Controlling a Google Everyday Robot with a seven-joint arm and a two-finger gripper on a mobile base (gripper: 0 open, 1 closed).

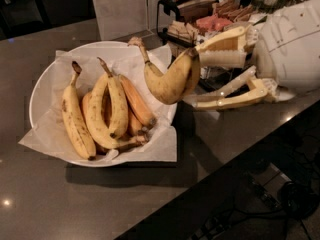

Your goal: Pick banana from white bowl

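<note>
The banana (170,77) is short, plump, strongly curved and freckled, with a bent brown stem pointing up-left. It hangs in the air over the right rim of the white bowl (41,91). My gripper (195,76) comes in from the right with cream fingers (222,40). It is shut on the banana's right end, upper finger above it and lower finger below. The bowl is lined with crumpled white paper and holds several longer bananas (107,111).
The bowl stands on a dark grey counter (75,199) whose front edge runs diagonally at lower right. A black rack of snack packets (200,19) stands behind the gripper. A white panel (120,9) stands at the back.
</note>
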